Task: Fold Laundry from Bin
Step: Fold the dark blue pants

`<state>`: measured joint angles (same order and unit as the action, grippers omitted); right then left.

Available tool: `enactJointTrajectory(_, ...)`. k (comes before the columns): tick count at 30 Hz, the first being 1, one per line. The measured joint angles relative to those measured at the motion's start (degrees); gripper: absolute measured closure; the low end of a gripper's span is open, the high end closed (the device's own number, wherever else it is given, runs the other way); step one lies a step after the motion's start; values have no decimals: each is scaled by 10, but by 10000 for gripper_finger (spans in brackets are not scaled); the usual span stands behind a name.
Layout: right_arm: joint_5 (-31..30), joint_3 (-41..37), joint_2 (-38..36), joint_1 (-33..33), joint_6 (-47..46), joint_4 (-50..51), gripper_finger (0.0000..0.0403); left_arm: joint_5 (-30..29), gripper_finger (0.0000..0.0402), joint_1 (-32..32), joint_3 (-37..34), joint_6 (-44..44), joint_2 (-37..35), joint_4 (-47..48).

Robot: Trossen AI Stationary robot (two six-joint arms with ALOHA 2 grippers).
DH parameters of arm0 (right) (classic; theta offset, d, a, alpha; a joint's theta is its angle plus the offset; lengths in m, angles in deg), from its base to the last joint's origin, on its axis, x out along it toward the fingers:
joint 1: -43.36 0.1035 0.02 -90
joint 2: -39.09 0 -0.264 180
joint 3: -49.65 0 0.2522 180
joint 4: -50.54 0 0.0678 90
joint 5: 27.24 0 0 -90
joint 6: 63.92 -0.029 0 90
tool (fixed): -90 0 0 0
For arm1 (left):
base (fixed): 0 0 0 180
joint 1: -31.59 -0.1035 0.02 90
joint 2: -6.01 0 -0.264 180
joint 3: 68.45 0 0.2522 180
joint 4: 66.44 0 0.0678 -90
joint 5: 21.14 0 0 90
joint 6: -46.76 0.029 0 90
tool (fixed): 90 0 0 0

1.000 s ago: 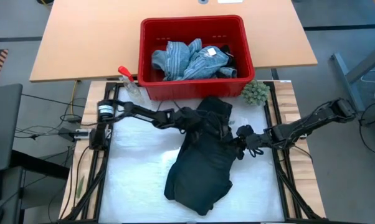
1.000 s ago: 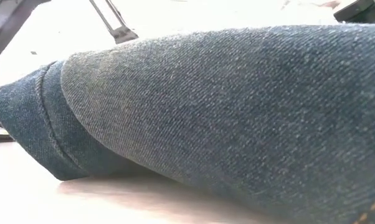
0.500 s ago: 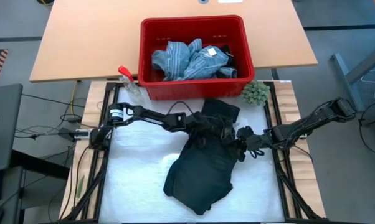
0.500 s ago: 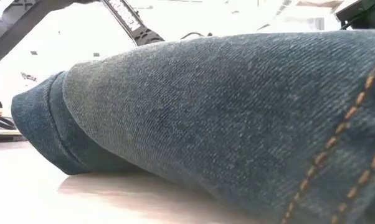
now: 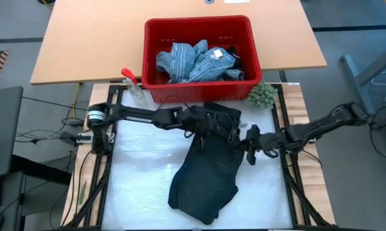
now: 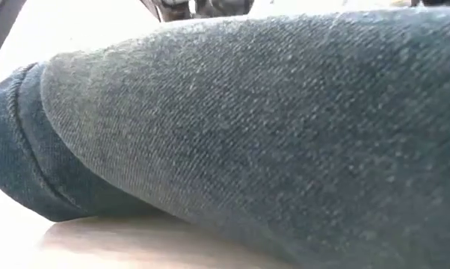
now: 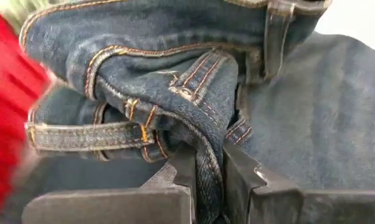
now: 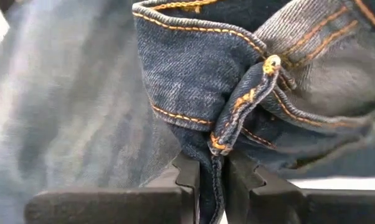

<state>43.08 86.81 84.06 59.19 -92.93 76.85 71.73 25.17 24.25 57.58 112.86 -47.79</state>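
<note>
Dark blue denim jeans [image 5: 206,160] lie on the white-covered table, legs toward the near edge; a hemmed leg end [image 6: 31,149] fills the low view and rests on the tabletop. My left gripper [image 5: 202,124] is shut on the waist end at its left side. My right gripper [image 5: 247,142] is shut on the same end at its right side. Behind them stands the red bin [image 5: 199,21], holding a blue-white striped shirt [image 5: 193,61] and a dark piece. My left gripper pinches a stitched fold of the jeans' waist [image 7: 207,167], beside a belt loop, between its two fingers. It comes slanting down from the table's left. The waist end is bunched and raised above the fingers; the legs stay on the table. My right gripper pinches a folded seam with orange stitching [image 8: 212,163] at the waist end's right side between its two fingers. It comes slanting down from the table's right. The cloth bunches above the fingers; the rest trails to the table.
A clear spray bottle with a red trigger [image 5: 132,86] stands left of the bin, and a green fuzzy ball [image 5: 262,95] sits at its right near corner. The white cover [image 5: 142,167] is bare left of the jeans. Black frame rails run along both table sides.
My left gripper has taken hold of the jeans' waist end and risen with it, rolling as it went. My right gripper has risen a little. The waist end is lifted and bunched between them; the legs stay on the table.
</note>
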Motion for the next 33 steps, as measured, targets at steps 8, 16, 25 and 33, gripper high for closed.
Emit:
enactJointTrajectory(8,0,55,-49,-2,149,14,331,-23,376,15,1,63,-83,35)
enactJointTrajectory(16,-35,75,-72,-3,169,115,243,-196,376,85,-3,172,-109,151)
enactJointTrajectory(25,-57,75,-73,-2,96,166,155,-251,376,148,-92,203,-103,110)
enactJointTrajectory(33,-56,75,-51,-17,256,-5,153,-234,376,172,-138,272,-101,15)
